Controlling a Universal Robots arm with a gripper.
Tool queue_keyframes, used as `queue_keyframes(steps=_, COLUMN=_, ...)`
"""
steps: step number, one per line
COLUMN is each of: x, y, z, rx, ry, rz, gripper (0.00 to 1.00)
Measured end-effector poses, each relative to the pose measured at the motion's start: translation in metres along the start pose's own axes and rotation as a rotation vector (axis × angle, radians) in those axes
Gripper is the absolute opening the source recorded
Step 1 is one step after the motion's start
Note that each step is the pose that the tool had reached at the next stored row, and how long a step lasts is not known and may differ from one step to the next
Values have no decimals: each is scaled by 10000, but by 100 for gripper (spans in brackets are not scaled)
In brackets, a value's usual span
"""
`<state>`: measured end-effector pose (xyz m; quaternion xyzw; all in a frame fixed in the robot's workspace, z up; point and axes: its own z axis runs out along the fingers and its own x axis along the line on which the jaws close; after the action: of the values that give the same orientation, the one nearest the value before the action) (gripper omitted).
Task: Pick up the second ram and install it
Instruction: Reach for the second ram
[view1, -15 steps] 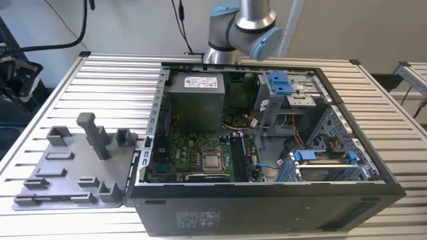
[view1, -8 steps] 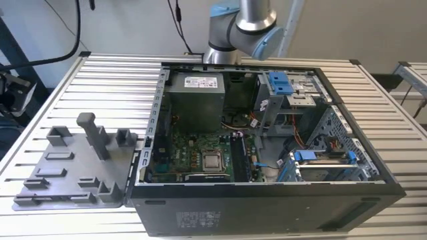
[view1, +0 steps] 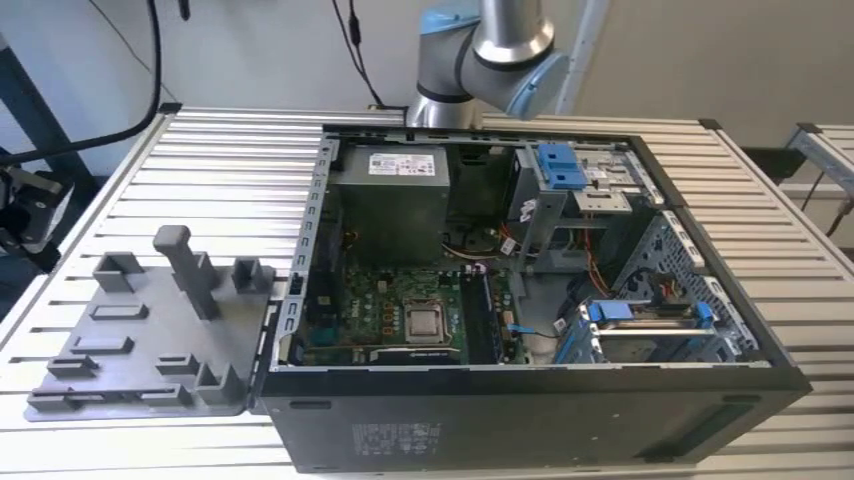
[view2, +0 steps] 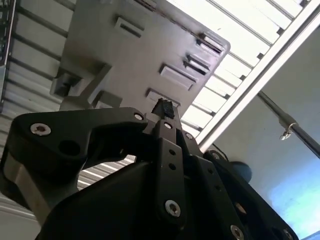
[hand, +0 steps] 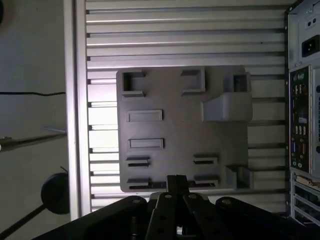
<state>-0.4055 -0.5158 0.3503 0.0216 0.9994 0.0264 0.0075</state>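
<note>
Closest to the lens in both wrist views sits the black gripper (view2: 162, 107), its 2 jaws pressed together at the tip with nothing that I can see between them. It hangs well above the grey plastic tray (hand: 175, 130), which lies flat on the slatted table (view1: 227, 190). In the exterior view that tray is at 9 o'clock from the open computer case (view1: 534, 420), just beside its wall, and the arm (view1: 487, 50) rises at 12 o'clock behind the case. I cannot single out the second ram. The tray's narrow slots (hand: 137, 161) show as dark slits, and I cannot tell whether a stick stands edge-on in any of them. Inside the case, on the motherboard (view1: 387, 300), the memory slots (view1: 491, 310) at 3 o'clock from the processor (view1: 424, 322) hold dark bluish-green strips, but I cannot count them. As for handling, I judge such a stick to be light and stiff, yet thin and easily harmed by bending or a skewed push. Its flat faces look smooth enough to slip or tilt in a loose hold. The best grip would be across the 2 flat faces, near the middle of the upper long edge and clear of the contact edge.
</note>
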Motion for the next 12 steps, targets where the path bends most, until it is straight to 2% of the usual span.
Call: queue_keyframes(steps=12, x=-66, y=-366, z=17, rx=0, ry=3, rz=-1, gripper=11)
